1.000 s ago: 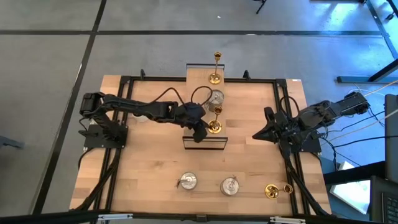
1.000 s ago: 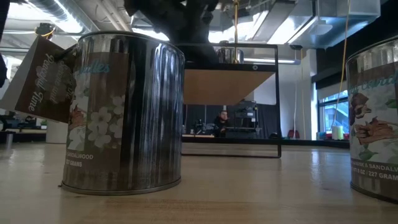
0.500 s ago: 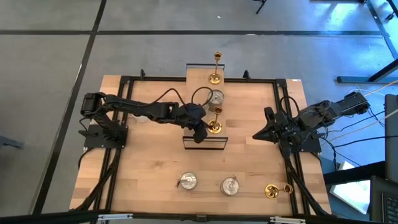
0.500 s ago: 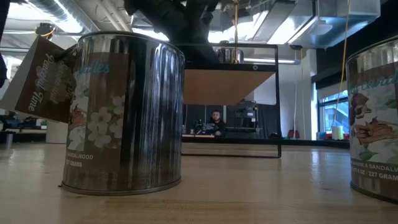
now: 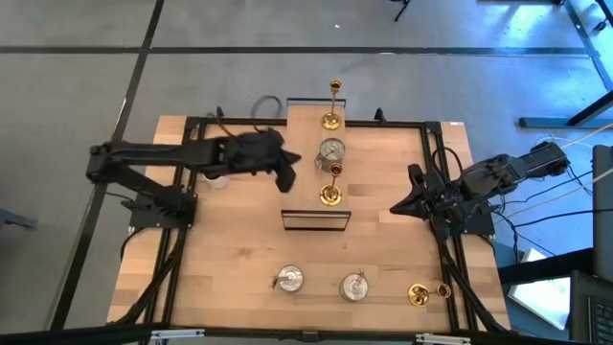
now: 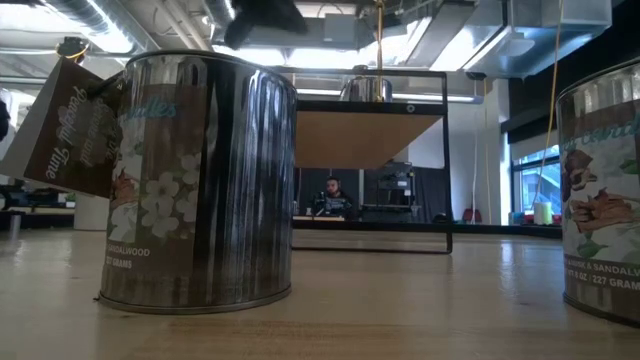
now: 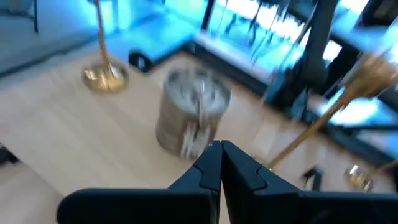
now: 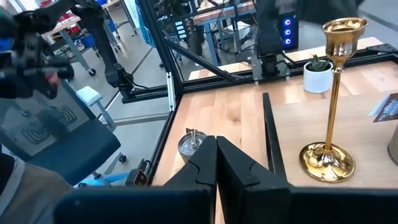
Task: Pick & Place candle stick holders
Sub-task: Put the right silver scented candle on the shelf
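Observation:
Two slim gold candle stick holders point(image 5: 330, 187) point(image 5: 331, 105) stand upright on their round bases on a raised wooden shelf point(image 5: 302, 134), with a squat silver one point(image 5: 331, 150) between them. Two more silver ones point(image 5: 288, 280) point(image 5: 354, 286) rest on the table near its front edge. Another gold one point(image 5: 426, 293) stands upright at the front right. My left gripper point(image 5: 284, 177) hangs shut in the air left of the shelf and holds nothing; its wrist view shows the silver holder point(image 7: 193, 115) ahead. My right gripper point(image 5: 395, 210) waits shut at the right, above the table.
The shelf's black frame point(image 5: 314, 218) stands mid-table. A small white pot with a green plant point(image 8: 318, 76) sits at the table's left. Black rails point(image 5: 436, 153) run along the table's sides. Bare wood lies between the shelf and the front row.
My left gripper has risen and drawn back from the near gold holder, toward the table's left and far edges, staying shut. The gold holder stands where it was. My right arm has kept still.

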